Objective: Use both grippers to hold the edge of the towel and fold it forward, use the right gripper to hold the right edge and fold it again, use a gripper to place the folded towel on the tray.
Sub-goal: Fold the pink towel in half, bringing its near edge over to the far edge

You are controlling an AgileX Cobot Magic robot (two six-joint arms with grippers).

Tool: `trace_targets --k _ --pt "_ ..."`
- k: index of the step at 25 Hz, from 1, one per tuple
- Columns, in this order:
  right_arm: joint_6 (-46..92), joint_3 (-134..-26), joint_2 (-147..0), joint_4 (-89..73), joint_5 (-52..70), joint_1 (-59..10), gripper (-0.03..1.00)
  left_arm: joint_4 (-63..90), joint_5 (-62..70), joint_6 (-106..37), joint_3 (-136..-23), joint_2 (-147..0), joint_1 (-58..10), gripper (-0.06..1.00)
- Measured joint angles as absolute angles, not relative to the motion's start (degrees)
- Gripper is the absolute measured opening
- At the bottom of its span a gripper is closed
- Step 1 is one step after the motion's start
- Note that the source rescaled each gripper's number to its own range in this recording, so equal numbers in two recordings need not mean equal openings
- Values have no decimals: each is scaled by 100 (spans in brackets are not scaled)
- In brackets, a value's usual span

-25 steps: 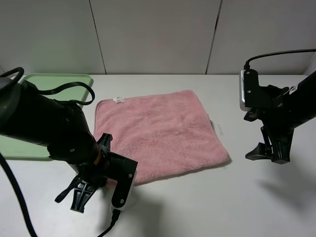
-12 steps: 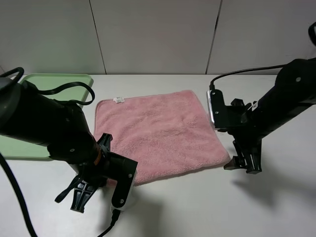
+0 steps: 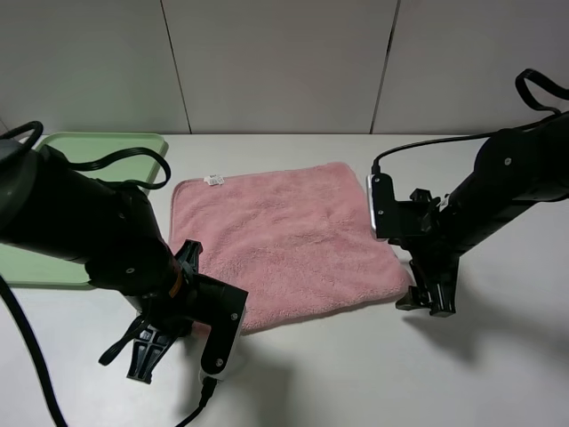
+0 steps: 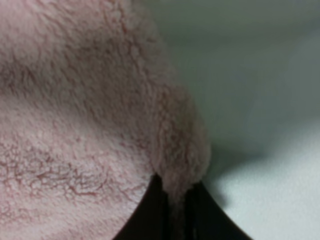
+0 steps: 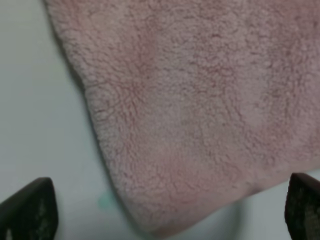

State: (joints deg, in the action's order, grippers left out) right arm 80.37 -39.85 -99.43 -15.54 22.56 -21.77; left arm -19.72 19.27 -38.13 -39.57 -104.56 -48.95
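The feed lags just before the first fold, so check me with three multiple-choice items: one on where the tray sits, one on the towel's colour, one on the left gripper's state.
1. In the exterior high view, where is the tray?
A. left of the towel, at the far left of the table
B. right of the towel
C. under the towel

2. What colour is the towel?
A. blue
B. pink
C. white

3. What state is the left gripper in?
A. open above bare table
B. shut on the towel's corner
C. shut on the tray's rim

Answers:
1 A, the green tray lies beyond the towel's left edge.
2 B, pink pile shows in all three views.
3 B, the left wrist view shows the corner pinched between the dark fingers.
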Motion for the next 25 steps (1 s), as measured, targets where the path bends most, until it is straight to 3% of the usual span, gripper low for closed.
trace_targets --k 20,25 --pt "8019 -3989 -10333 -1843 2000 -2177 100 -1972 1927 -3813 -3957 -10456 -4895 0" --pt "7980 -3989 -10333 -1853 1988 -2177 95 -1972 1927 -3813 -3957 -10456 -4895 0"
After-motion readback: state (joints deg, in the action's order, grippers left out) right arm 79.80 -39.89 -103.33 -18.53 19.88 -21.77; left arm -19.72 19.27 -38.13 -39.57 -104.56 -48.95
